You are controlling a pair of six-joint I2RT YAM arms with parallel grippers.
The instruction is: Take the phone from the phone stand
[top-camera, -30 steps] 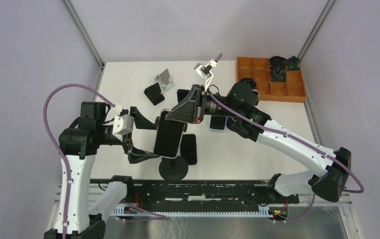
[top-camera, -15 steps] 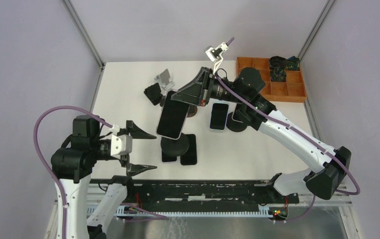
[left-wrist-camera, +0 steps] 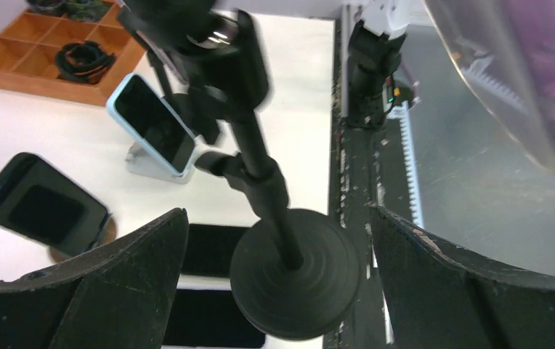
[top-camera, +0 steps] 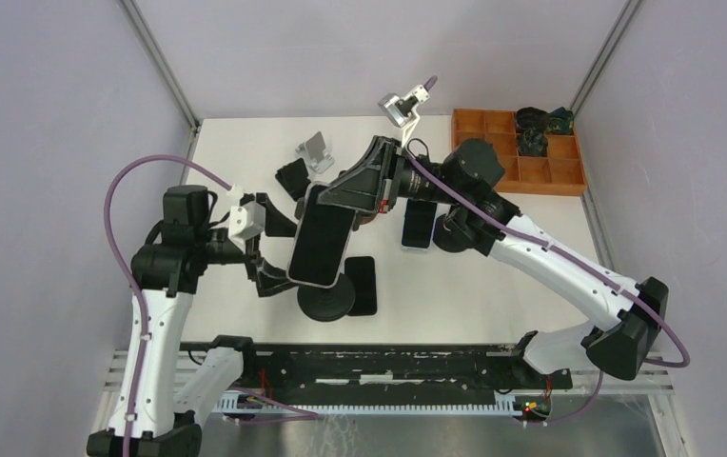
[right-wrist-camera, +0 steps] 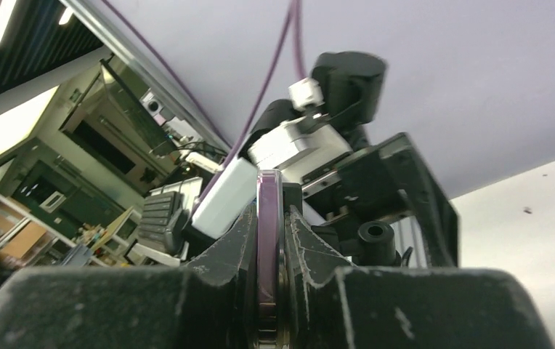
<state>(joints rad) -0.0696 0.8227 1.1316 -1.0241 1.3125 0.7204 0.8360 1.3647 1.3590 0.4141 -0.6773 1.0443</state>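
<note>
- The phone [top-camera: 320,238] is a thin slab with rounded corners, a glossy dark face and a pale lilac rim. It hangs tilted over the middle of the white table [top-camera: 245,162].
- The right gripper [right-wrist-camera: 267,218] is clamped on the phone's narrow edge, its matte black fingers pressing both faces.
- The phone stand [left-wrist-camera: 293,280] has a round matte black base and a slim jointed pole. The base lies at 6 o'clock from the phone. Whether its head touches the phone cannot be told.
- The left gripper [left-wrist-camera: 276,214], at 9 o'clock from the phone, is spread wide, with its rough black fingers either side of the base.
- A compartmented wooden tray [top-camera: 521,162] sits at 2 o'clock.
</note>
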